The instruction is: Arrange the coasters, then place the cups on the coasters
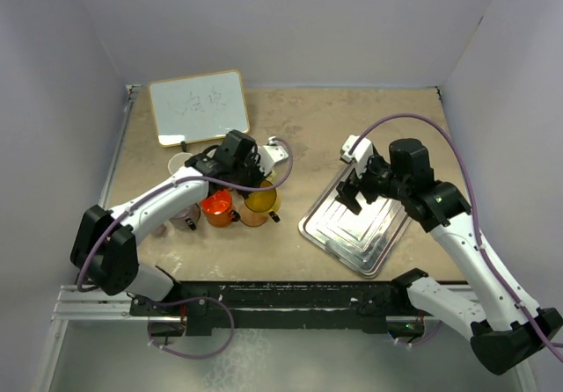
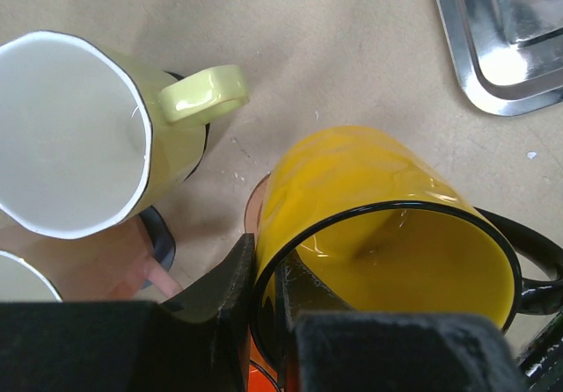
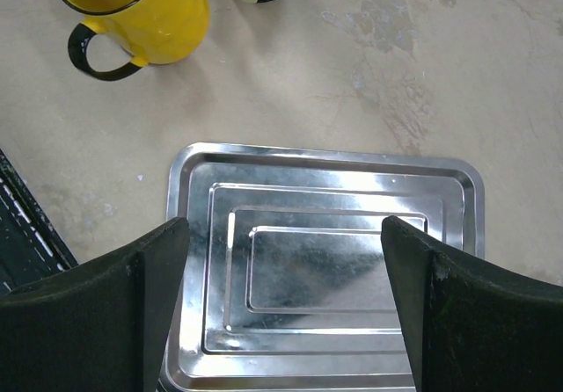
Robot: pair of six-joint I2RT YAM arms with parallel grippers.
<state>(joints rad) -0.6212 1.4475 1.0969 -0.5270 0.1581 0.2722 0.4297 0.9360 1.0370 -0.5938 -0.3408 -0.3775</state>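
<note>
My left gripper [image 2: 262, 264] is shut on the rim of the yellow cup [image 2: 387, 225], one finger inside and one outside. The edge of a tan coaster [image 2: 252, 206] shows under that cup. To its left stands the yellow-green cup [image 2: 79, 137] with a white inside. A dark coaster [image 2: 160, 236] peeks out below it. From above, the left gripper [image 1: 255, 181] is over the cluster, with the yellow cup [image 1: 260, 204] beside the red-orange cup [image 1: 217, 207]. My right gripper [image 3: 283, 232] hangs open and empty over the metal tray [image 3: 189, 260].
The metal tray [image 1: 317, 229] lies right of centre with nothing on it. A whiteboard [image 1: 198, 106] lies at the back left. Another cup [image 1: 179, 163] stands behind the left arm. A black rail [image 1: 290, 300] runs along the near edge.
</note>
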